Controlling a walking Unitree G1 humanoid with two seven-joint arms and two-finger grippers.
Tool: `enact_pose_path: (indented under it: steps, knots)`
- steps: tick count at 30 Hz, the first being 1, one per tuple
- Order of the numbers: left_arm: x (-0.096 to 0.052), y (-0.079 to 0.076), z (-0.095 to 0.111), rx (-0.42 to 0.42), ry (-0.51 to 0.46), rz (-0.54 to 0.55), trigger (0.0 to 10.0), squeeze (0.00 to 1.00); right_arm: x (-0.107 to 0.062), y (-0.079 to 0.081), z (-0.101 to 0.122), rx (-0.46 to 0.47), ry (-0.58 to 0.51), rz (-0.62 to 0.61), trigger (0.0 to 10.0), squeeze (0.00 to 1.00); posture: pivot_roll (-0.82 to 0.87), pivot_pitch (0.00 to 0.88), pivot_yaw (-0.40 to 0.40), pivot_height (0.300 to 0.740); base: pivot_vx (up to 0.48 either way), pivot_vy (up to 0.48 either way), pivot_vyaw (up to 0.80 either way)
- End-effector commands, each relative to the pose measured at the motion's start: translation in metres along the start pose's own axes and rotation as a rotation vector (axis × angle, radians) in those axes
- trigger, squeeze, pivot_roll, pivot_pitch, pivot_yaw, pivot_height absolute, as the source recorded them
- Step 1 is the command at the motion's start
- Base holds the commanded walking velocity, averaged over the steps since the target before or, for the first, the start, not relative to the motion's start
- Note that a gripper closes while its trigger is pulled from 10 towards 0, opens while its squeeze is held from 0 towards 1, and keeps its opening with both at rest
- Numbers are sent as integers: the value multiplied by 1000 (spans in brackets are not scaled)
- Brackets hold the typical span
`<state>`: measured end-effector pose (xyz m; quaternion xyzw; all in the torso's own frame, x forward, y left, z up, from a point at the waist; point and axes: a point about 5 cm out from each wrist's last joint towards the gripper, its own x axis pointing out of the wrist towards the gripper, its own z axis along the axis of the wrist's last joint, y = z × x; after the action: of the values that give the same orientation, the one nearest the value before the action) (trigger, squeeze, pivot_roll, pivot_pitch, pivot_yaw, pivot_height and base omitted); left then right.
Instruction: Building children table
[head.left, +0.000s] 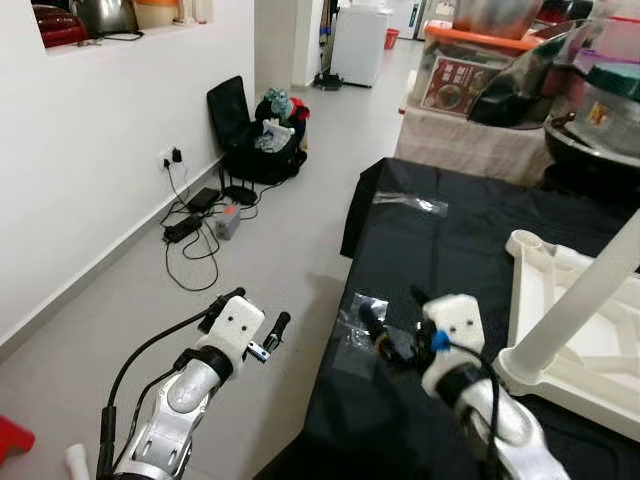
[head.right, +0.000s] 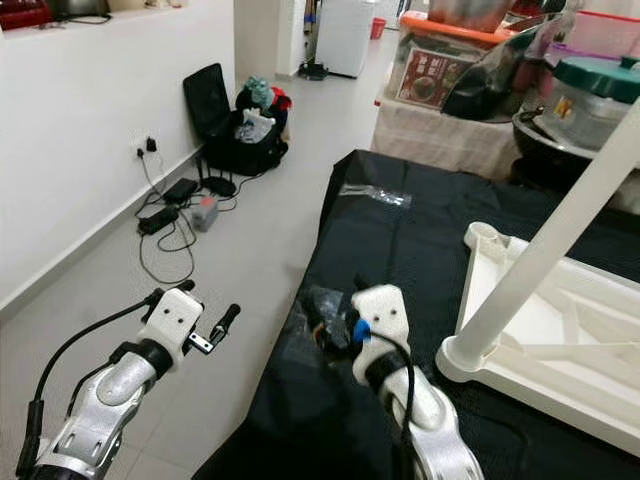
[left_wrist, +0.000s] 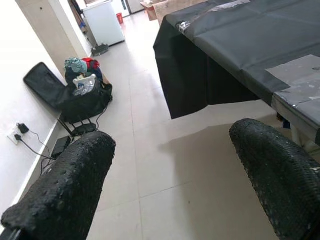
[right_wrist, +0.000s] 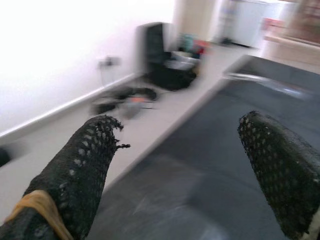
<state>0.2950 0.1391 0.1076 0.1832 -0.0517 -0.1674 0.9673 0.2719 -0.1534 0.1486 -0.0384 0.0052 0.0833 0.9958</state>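
An upside-down white children's table top (head.left: 560, 300) lies on the black-covered table (head.left: 450, 240) at the right. One white leg (head.left: 575, 305) is set in its near corner and slants upward. Some clear tape is stuck near the black cloth's front left edge. My right gripper (head.left: 395, 312) hovers open just over that tape, and in the right wrist view its fingers (right_wrist: 80, 170) are spread wide above the cloth. My left gripper (head.left: 258, 308) is open over the floor, left of the table; the left wrist view shows its fingertips (left_wrist: 65, 195) far apart.
Another strip of clear tape is stuck farther back on the cloth. Cables and a power strip (head.left: 200, 215) trail by the left wall, near a black bag stuffed with clothes (head.left: 265, 135). A bench stacked with containers (head.left: 500, 80) stands behind the table. A red object (head.left: 12, 438) lies on the floor.
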Motion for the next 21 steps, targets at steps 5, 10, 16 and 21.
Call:
enact_pose_path:
  steps: [5,10,16,21]
  knots:
    - [1,1,1,-3,-1,7,10000,0,5,-14,-20,-64,158,-119,10000,0,53,0,-118,740,0,0,0]
    - [1,3,0,-7,2,13,10000,0,5,-16,-22,-100,183,-138,10000,0,51,0,-116,740,0,0,0]
    - [1,5,-1,-8,5,18,10000,0,7,-14,-24,-139,205,-149,10000,0,55,0,-117,740,0,0,0]
    - [-2,8,-1,-4,7,28,10000,0,13,-14,-26,-132,206,-171,10000,0,62,0,-123,740,0,0,0]
